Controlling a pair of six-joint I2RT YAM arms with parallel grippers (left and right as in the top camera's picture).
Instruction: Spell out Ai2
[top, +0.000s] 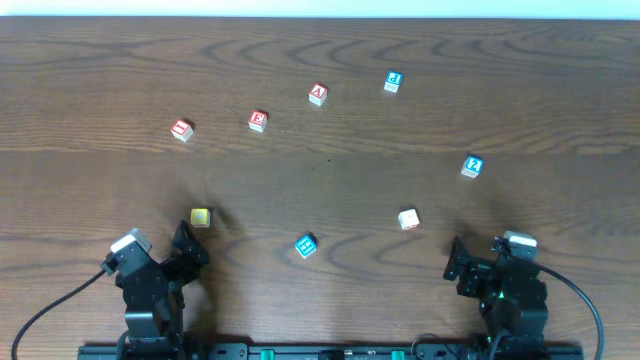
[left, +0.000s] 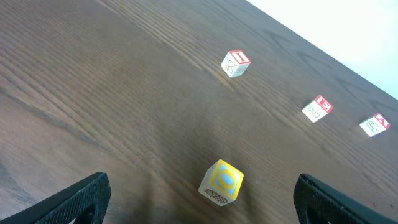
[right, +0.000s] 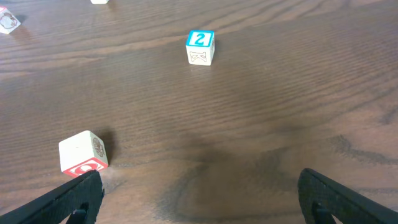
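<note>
The red A block (top: 318, 95) sits at the far middle of the table and also shows in the left wrist view (left: 375, 125). A blue block (top: 393, 82) lies to its right; its letter is too small to read. The blue 2 block (top: 473, 166) sits on the right and shows in the right wrist view (right: 200, 46). My left gripper (top: 190, 247) (left: 200, 210) is open and empty, just short of a yellow block (top: 200, 217) (left: 221, 181). My right gripper (top: 457, 262) (right: 199, 194) is open and empty at the near right.
A red E block (top: 258, 121) (left: 318, 108) and another red block (top: 181, 130) (left: 235, 63) lie at the far left. A white-and-red block (top: 408, 219) (right: 83, 152) sits just ahead of my right gripper's left finger. A blue block (top: 306, 245) lies near the front middle.
</note>
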